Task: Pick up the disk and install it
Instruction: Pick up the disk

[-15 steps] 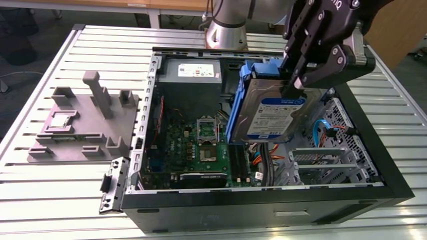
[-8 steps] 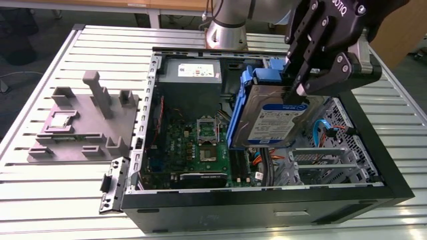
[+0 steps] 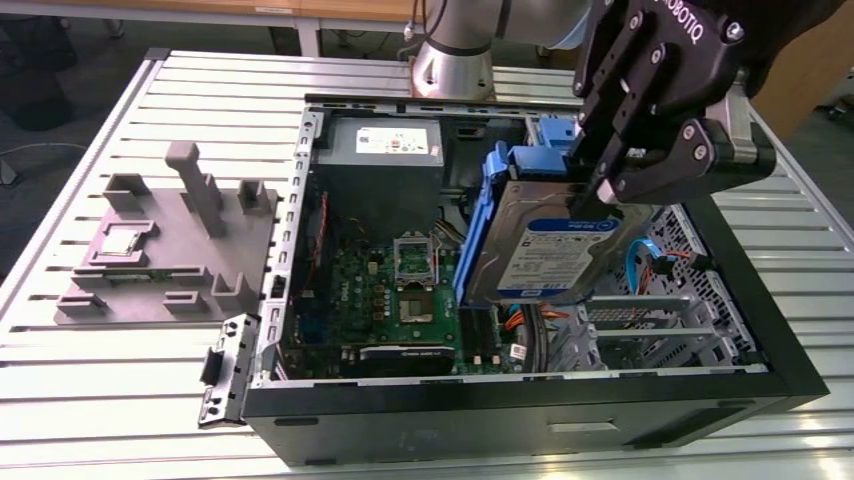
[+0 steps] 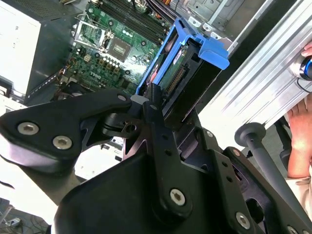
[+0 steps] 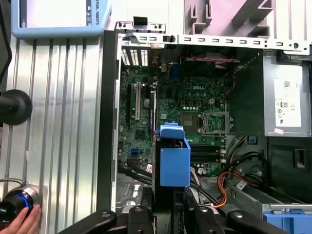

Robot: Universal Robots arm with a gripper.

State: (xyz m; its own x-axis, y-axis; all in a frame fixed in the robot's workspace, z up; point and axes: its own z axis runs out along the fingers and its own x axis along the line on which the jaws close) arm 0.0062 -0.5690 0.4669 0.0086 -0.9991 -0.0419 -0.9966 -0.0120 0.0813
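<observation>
The claw (image 3: 597, 195) is closed on the upper end of the disk (image 3: 558, 255), pinching it across its two flat faces so that it hangs on edge, slightly tilted, with the label facing outward. In the second wrist view the disk (image 4: 181, 73) runs away from one finger (image 4: 155, 105), its blue rails framing it. The disk is in the air, inside the mouth of the open computer case (image 3: 534, 405) and clear of its floor. Straight below the claw lie the metal drive cage (image 3: 667, 320) and orange cables (image 3: 658, 262). To the exterior view's left of the claw are the green circuit board (image 3: 400, 290) and, further back, the grey power box (image 3: 380, 150). A moulded grey fixture (image 3: 160, 250) sits well apart on the slatted tabletop (image 3: 134, 390). The disk looks dense and rigid, with smooth metal faces that could slip, and it is probably sensitive to knocks. The plastic rails would likely flex, so a firm hold across the faces seems sounder than one on the rails.
</observation>
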